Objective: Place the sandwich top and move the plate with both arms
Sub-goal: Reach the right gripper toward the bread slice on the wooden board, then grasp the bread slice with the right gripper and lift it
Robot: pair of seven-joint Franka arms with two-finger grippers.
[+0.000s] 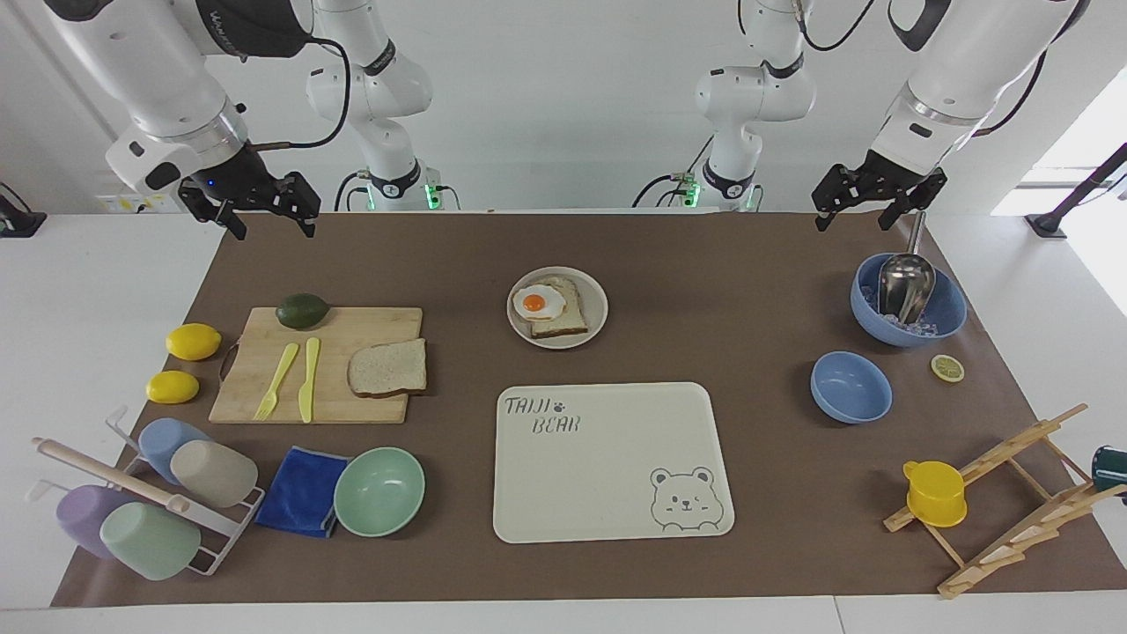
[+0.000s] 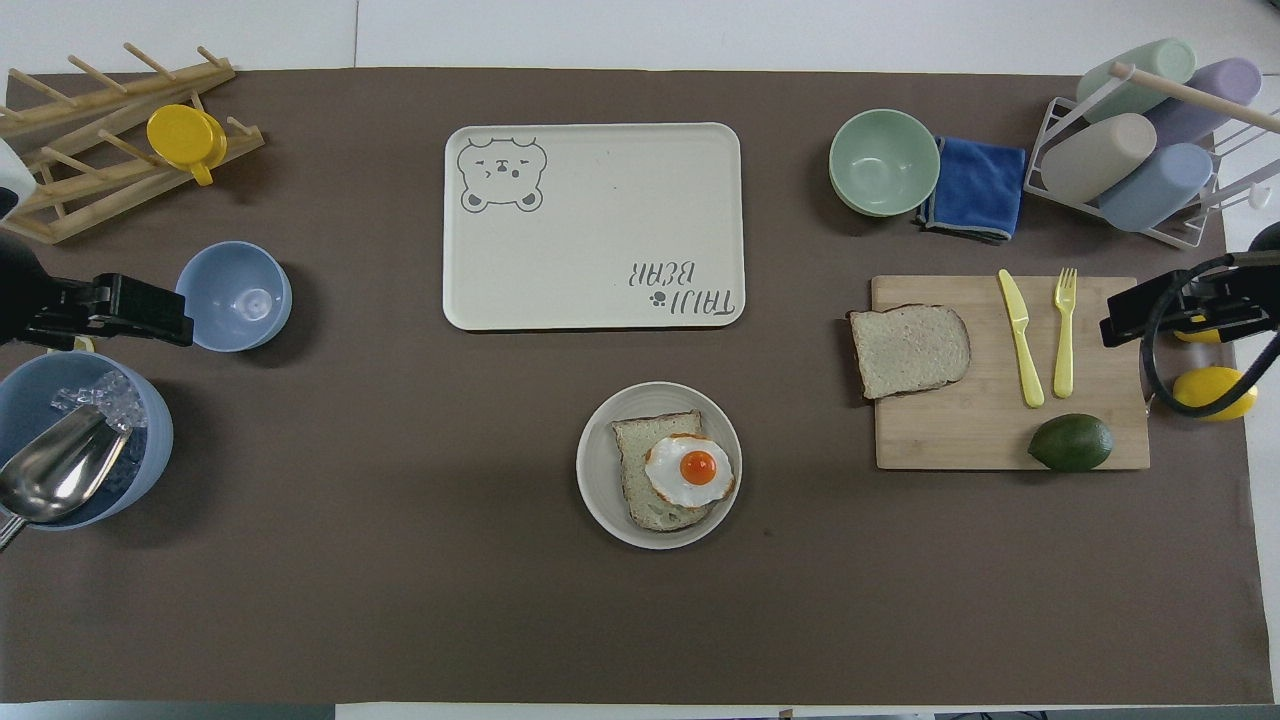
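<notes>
The sandwich top [image 1: 387, 368] [image 2: 910, 350], a pale slice with a brown crust, lies flat on the wooden cutting board [image 1: 264, 401]. The round beige plate [image 1: 599, 304] [image 2: 600, 440] sits mid-table, nearer to the robots than the bear tray, and carries a bread slice with a fried egg [image 1: 539, 304]. My right gripper [image 1: 271, 229] [image 2: 1125, 322] hangs open in the air over the right arm's end of the table, holding nothing. Over the left arm's end, above the ice bowl, my left gripper [image 1: 851, 222] [image 2: 150, 312] is open and holds nothing too.
The cream bear tray [image 1: 607, 519] lies farther from the robots than the plate. A knife, a fork and an avocado [image 1: 302, 310] share the board, with two lemons [image 1: 193, 341] beside it. A mint bowl [image 1: 379, 490], blue cloth, cup rack, two blue bowls [image 1: 850, 387] and a wooden rack ring the table.
</notes>
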